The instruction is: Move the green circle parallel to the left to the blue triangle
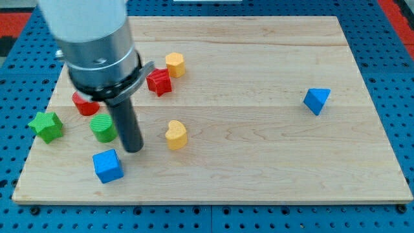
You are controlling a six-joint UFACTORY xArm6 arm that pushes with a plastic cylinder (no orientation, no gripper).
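Observation:
The green circle [102, 128] lies on the wooden board [259, 162] at the view's lower left. The blue triangle [316, 100] lies far off at the view's right. My tip [133, 149] rests on the board just right of the green circle, touching or nearly touching its right side. The rod rises from there into the large grey arm body at the view's top left.
A green star [46, 125] lies at the board's left edge. A blue cube [107, 166] lies below the tip. A red block [84, 105] is partly hidden by the arm. A red star [159, 82], a yellow hexagon [175, 65] and a yellow heart [176, 134] lie nearby.

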